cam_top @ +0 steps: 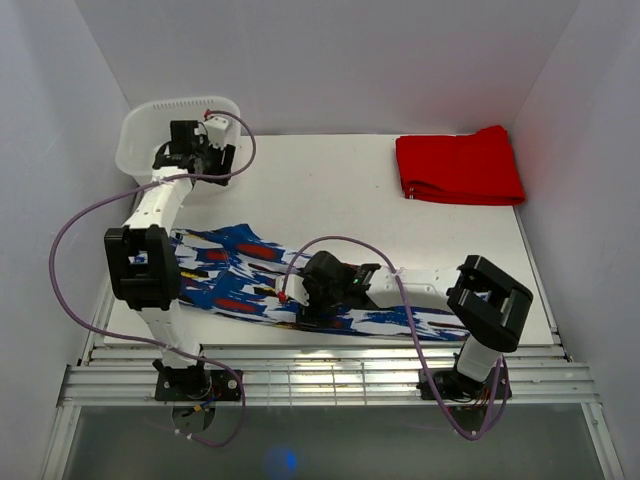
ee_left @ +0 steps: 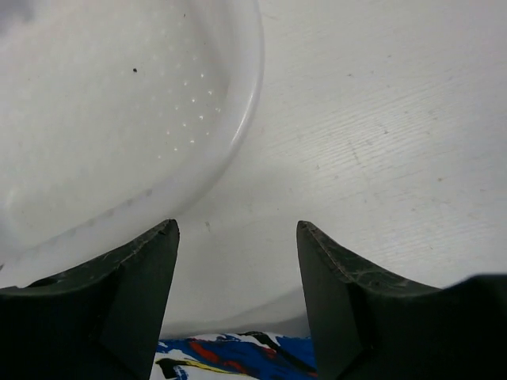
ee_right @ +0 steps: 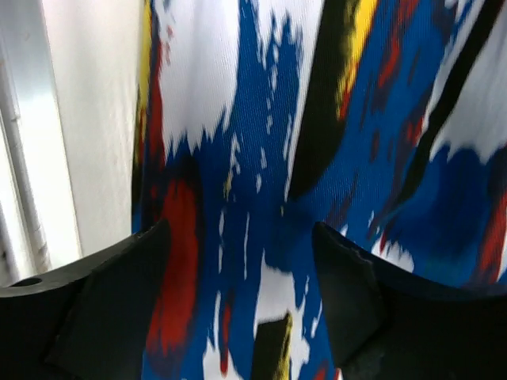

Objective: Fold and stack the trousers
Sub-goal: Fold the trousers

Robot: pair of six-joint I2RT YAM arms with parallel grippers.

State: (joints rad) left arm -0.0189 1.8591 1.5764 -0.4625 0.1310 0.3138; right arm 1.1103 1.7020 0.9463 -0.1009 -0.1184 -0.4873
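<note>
**A:** Where are the trousers?

**B:** The trousers (cam_top: 240,275) lie unfolded in one long band along the table's (cam_top: 330,190) near edge, running from its left side to its right. The print is blue, white and red with black and yellow streaks.

**A:** How is the left arm posed?

**B:** The left arm (cam_top: 160,205) rises from the table's near left edge and bends at a raised elbow. From there it stretches away to the table's far left corner, where a white basket (cam_top: 150,120) sits. The left gripper (ee_left: 238,226) hovers over bare table just beside the basket's rim. Its jaws stand well apart with nothing between them.

**A:** And the right arm?

**B:** The right arm (cam_top: 490,300) stands at the table's near right edge with its elbow lifted. Its forearm reaches left along that edge. The right gripper (ee_right: 242,226) points down over the middle of the trousers. Its jaws are spread wide and grip nothing, with the printed cloth showing flat beneath the gap.

**A:** Anything else on the table?

**B:** A folded red garment (cam_top: 460,165) lies at the table's far right corner.
</note>
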